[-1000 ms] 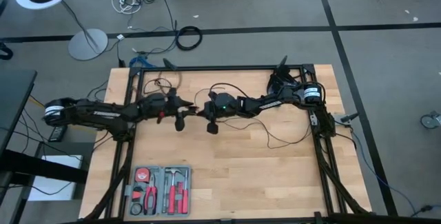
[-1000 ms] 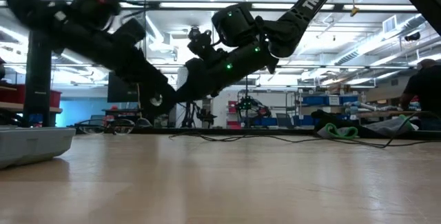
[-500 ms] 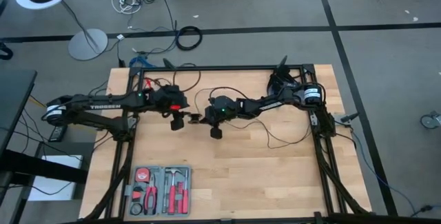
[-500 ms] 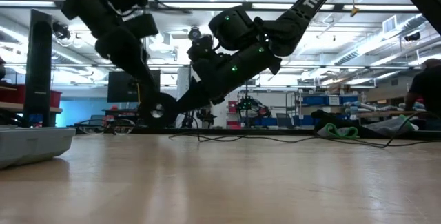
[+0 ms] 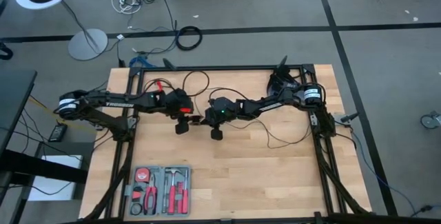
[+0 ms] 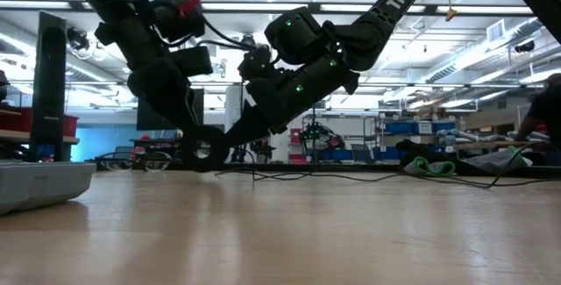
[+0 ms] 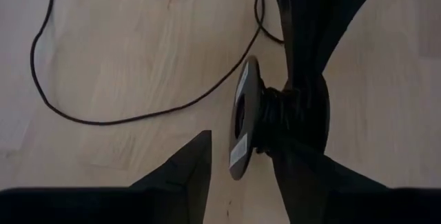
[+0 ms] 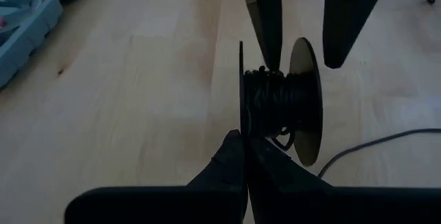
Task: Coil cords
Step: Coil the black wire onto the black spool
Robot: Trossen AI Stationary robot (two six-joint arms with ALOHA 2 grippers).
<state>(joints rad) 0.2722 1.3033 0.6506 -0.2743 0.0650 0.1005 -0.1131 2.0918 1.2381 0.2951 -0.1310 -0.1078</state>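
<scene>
The cord's puck (image 8: 306, 100) is a small black spool with two thin discs and black cord wound between them (image 8: 275, 100). It stands on edge at the table's middle (image 5: 195, 120), between my two grippers. Loose thin cord trails over the wood (image 7: 103, 117) and loops at the far side (image 5: 196, 79). My right gripper (image 8: 244, 158) is shut on one disc. My left gripper (image 7: 244, 162) points steeply down and is open, its fingers straddling the other disc (image 7: 244, 117). Whether the puck touches the table I cannot tell. My left gripper comes from above, slanting from the table's left. One finger (image 8: 265, 24) reaches between the discs, its tip at the wound cord (image 8: 265, 76). The other finger (image 8: 348, 17) stands outside the disc with a gap. My right gripper pinches the rim of the thinner disc (image 8: 241, 124) between its two shut fingers, slanting down from the table's right. The puck stands on edge, its axis level.
A grey tool case (image 5: 160, 191) with red-handled tools lies at the near left. A black frame (image 5: 227, 67) runs along the far edge and both sides. Bare wood (image 5: 275, 176) lies at the near right.
My left arm has folded up and its gripper has tipped from nearly level to steeply downward, sliding a little toward the near edge beside the puck. My left arm's cable loop at the far side has shifted. My right gripper has stayed shut on the puck.
</scene>
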